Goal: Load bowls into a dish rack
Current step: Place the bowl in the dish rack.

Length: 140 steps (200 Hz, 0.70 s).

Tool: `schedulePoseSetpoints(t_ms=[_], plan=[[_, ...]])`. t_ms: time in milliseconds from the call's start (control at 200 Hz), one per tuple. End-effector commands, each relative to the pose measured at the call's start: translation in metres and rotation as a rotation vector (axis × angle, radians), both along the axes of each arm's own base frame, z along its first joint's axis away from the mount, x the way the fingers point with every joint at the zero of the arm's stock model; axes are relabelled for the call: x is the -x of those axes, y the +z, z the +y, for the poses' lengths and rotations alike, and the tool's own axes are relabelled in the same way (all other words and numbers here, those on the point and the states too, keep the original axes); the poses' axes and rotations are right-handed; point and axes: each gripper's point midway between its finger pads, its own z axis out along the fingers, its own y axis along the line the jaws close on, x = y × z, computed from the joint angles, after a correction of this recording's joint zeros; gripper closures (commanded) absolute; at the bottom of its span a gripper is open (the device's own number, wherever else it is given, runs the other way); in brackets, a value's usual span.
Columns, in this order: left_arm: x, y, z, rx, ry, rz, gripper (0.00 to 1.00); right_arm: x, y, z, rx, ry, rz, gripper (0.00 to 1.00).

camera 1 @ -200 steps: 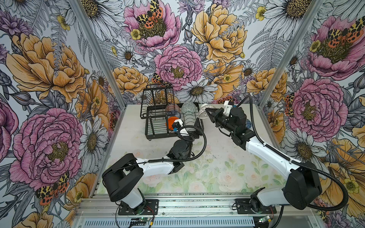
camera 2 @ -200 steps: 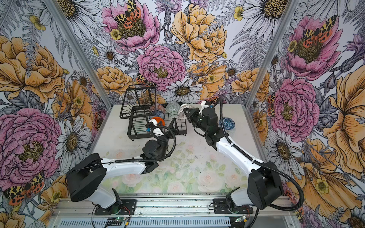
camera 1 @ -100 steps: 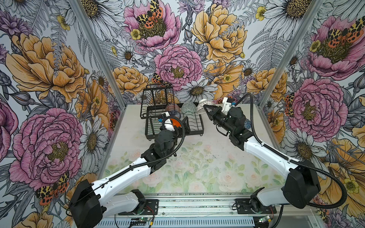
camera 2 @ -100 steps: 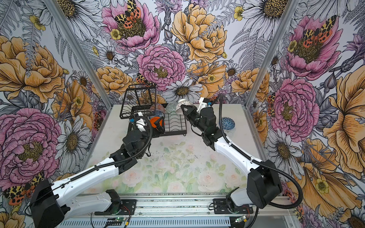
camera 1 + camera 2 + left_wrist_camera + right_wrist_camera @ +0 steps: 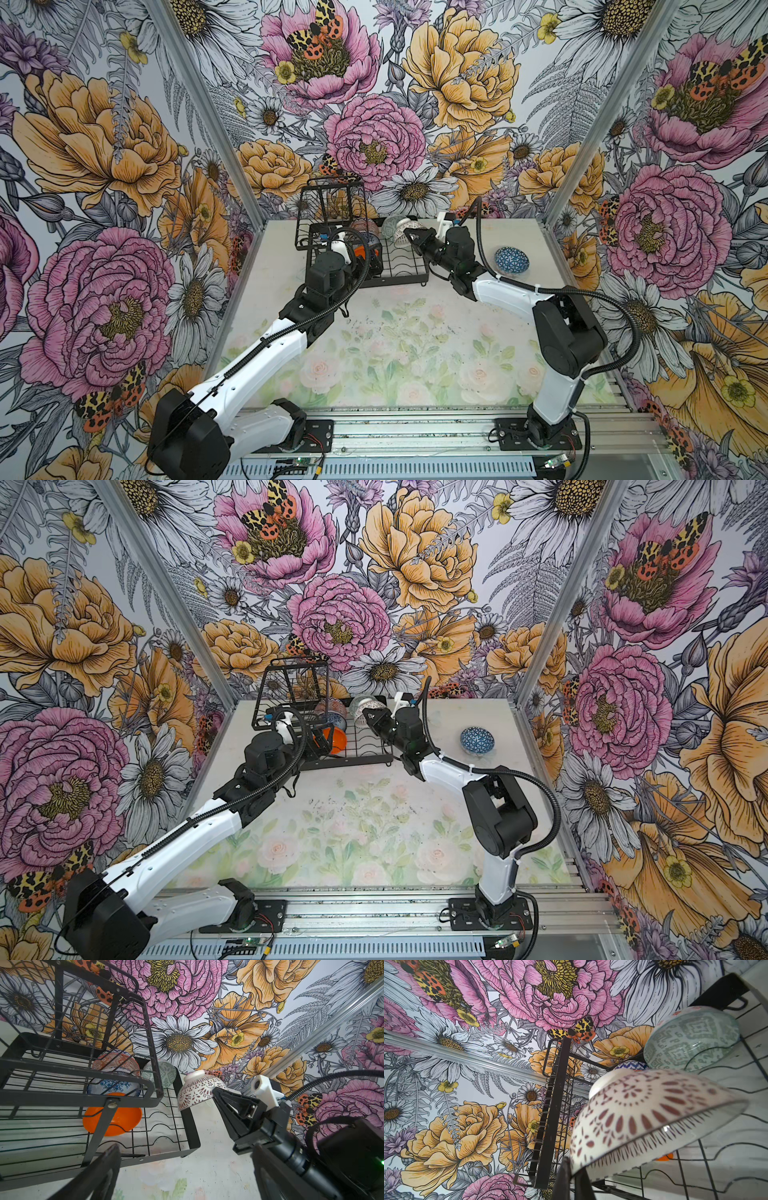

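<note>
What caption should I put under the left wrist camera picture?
Right gripper pinches the white petal-patterned bowl by its rim beside the dish rack; orange bowl already inside.

- On table [image 5: 415, 332], rear left: rack [image 5: 399, 281], basket tier [image 5: 328, 199] at its left end.
- In rack by tier, front to back: front bowl [image 5: 113, 1118], middle bowl [image 5: 113, 1085], rear bowl [image 5: 115, 1062].
- Right of rear bowl, in rack: fourth bowl [image 5: 159, 1073].
- Over rack's rear right corner, in right gripper [image 5: 413, 240]: held bowl [image 5: 404, 233].
- Right of rack, well apart, on table: lone bowl [image 5: 511, 260].
</note>
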Motion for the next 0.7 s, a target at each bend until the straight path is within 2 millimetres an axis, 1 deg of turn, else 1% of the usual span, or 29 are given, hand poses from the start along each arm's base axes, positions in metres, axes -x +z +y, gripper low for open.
schedulePoseSetpoints(t_ms=[0,45,135,200,455,570,696], plan=[[-0.001,0.013,-0.008,0.029,-0.061,-0.014,0.01,-0.017,0.053,0.005,-0.13,0.017,-0.153,1.0],[-0.001,0.016,-0.009,0.035,-0.068,-0.02,0.01,-0.026,0.047,0.01,-0.145,0.02,-0.14,1.0],[-0.001,0.022,-0.01,0.046,-0.08,-0.028,0.01,-0.036,0.036,0.015,-0.173,0.014,-0.124,1.0],[-0.002,0.025,-0.011,0.052,-0.089,-0.03,0.01,-0.043,0.029,0.015,-0.191,-0.003,-0.121,1.0],[0.0,0.024,-0.006,0.059,-0.085,-0.031,0.01,-0.058,0.012,0.02,-0.171,-0.03,-0.094,1.0],[-0.002,0.026,-0.003,0.078,-0.083,-0.033,0.01,-0.066,-0.003,0.019,-0.161,-0.06,-0.062,1.0],[-0.004,0.022,0.0,0.097,-0.081,-0.027,0.01,-0.072,-0.017,0.019,-0.159,-0.081,-0.034,1.0]])
